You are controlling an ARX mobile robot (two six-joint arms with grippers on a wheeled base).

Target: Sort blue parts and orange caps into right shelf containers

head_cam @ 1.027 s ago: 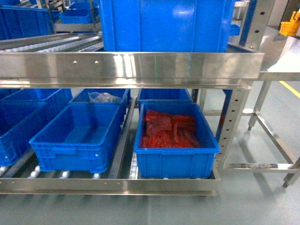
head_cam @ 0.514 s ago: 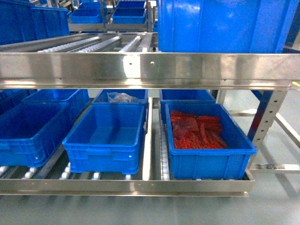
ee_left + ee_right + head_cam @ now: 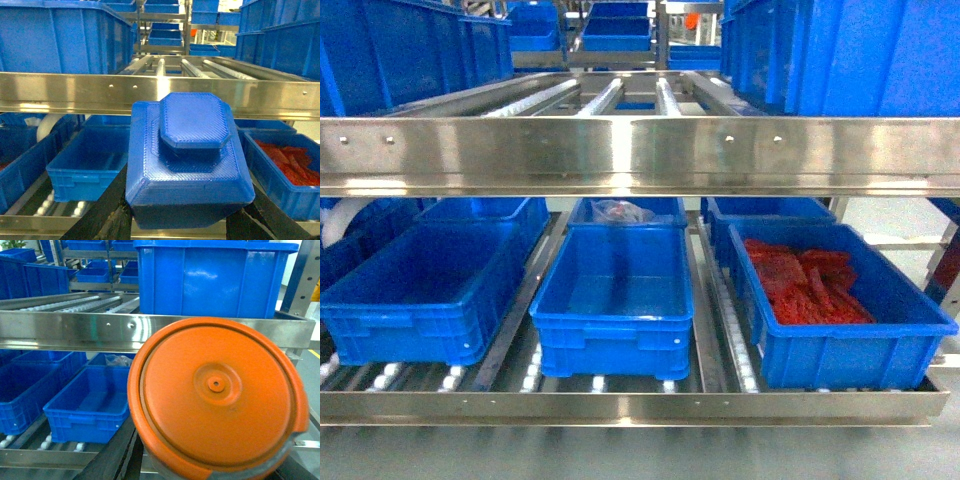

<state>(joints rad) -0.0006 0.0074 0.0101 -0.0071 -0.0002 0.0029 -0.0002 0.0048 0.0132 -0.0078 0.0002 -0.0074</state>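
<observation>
While the left end effector (image 3: 180, 220) grips a blue part (image 3: 187, 160) and the right (image 3: 210, 470) an orange cap (image 3: 215, 395), centre over an empty crate (image 3: 610, 320) low before release.

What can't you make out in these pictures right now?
- Left gripper's fingertips: left wrist view, hidden behind the blue part.
- Right gripper's fingertips: right wrist view, hidden behind the orange cap.
- Both arms: absent from the head view.
- Bagged item in the rear crate: head view, too small, partly behind the shelf rail.
</observation>
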